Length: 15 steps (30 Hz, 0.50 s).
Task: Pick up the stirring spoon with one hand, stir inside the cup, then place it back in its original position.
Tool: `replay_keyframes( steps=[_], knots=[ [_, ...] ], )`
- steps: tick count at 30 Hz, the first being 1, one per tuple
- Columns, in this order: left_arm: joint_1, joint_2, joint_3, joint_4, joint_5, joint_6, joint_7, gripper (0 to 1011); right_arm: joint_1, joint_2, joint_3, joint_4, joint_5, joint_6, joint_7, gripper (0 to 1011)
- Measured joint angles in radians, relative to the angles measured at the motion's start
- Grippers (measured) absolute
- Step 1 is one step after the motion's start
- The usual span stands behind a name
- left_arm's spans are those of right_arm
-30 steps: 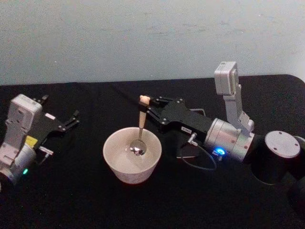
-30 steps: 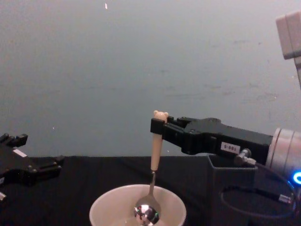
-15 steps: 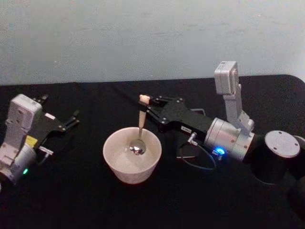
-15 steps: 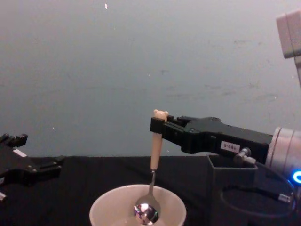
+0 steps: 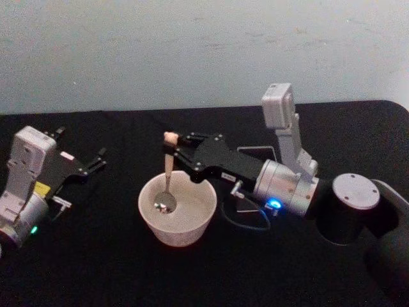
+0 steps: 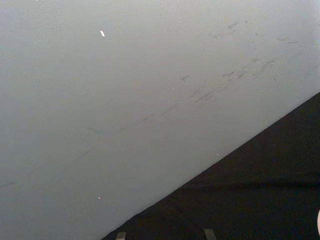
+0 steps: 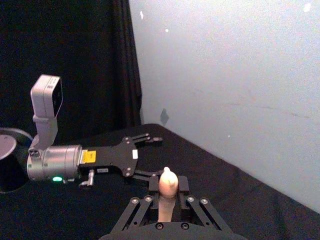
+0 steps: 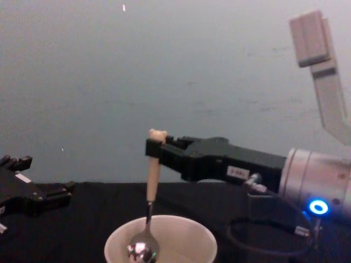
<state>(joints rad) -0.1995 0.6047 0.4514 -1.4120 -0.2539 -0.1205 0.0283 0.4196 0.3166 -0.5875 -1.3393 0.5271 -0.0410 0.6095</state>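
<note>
The right gripper [image 8: 156,148] reaches out flat over the table [image 5: 115,268], and its two fingers are pinched tight on the stirring spoon [image 8: 152,178]. They hold it high up on the beige handle, just under the tiny bear head, which pokes out above the fingers. The spoon hangs almost straight down from the gripper, tipped just a little. Right below the fingertips sits the white cup [image 8: 189,241]. The shiny round end of the spoon is down inside it, on the side of the cup nearer the robot's left. I cannot tell if the shiny end touches the bottom. The dark grey holder [image 5: 254,153] stands back behind the gripper's fingers, close by its black body, toward the silver wrist. The arm hides most of it. Far off to the left of the working gripper, well apart from the cup, the left gripper [image 7: 157,156] is held in the air above the table. Its fingers are spread wide with nothing in them. A plain pale wall [image 5: 192,51] stands beyond both grippers.
</note>
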Motion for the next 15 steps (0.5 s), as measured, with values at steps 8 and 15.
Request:
replay_keyframes(
  steps=[8, 15],
  knots=[
    [0.000, 0.000, 0.000, 0.000, 0.000, 0.000, 0.000, 1001, 0.024, -0.033, -0.025, 0.050, -0.042, 0.007, -0.017, 214],
    [0.000, 0.000, 0.000, 0.000, 0.000, 0.000, 0.000, 1001, 0.036, -0.051, -0.024, 0.091, -0.072, 0.002, -0.037, 214]
  ],
)
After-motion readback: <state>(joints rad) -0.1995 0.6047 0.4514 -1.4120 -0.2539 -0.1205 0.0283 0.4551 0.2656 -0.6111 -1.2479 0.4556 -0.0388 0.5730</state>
